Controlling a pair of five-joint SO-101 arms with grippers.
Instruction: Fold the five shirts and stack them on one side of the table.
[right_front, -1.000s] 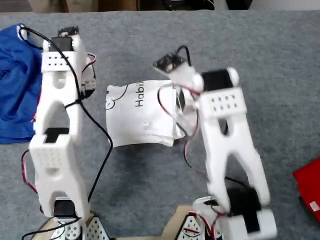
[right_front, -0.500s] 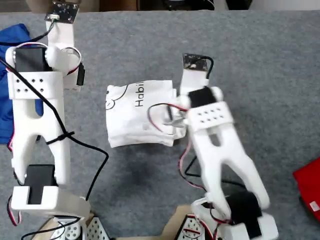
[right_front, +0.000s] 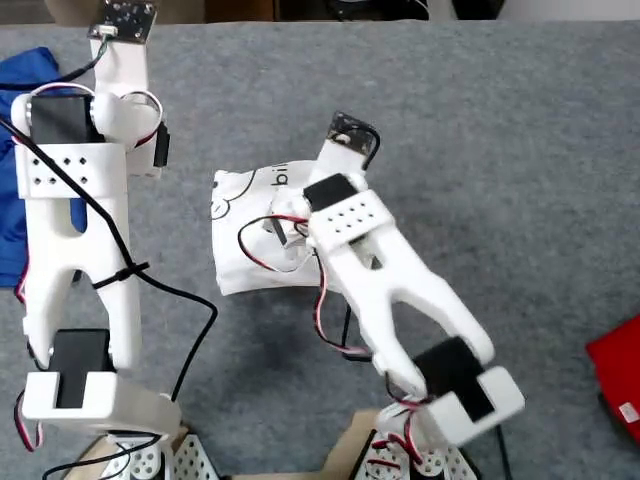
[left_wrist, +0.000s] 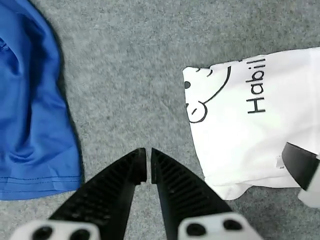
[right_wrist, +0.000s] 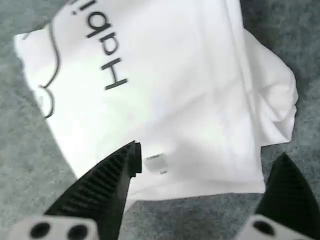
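Observation:
A folded white shirt (right_front: 245, 240) with black print lies mid-table, also seen in the left wrist view (left_wrist: 250, 130) and the right wrist view (right_wrist: 165, 90). My right gripper (right_wrist: 207, 165) hovers open over it, one finger (right_wrist: 117, 170) above the cloth and the other finger (right_wrist: 282, 185) past the bunched edge. The right arm (right_front: 350, 225) covers much of the shirt from above. My left gripper (left_wrist: 148, 165) is shut and holds nothing, over bare grey table between the white shirt and a crumpled blue shirt (left_wrist: 30, 110). The blue shirt (right_front: 15, 200) lies at the far left edge.
A red cloth (right_front: 618, 375) lies at the right edge of the table. The grey table (right_front: 520, 150) is bare at the back right. Cables hang along both arms. The left arm (right_front: 75, 200) covers part of the blue shirt from above.
The right arm has swung left, across and over the white shirt. The left arm rose a second ago and has since kept still.

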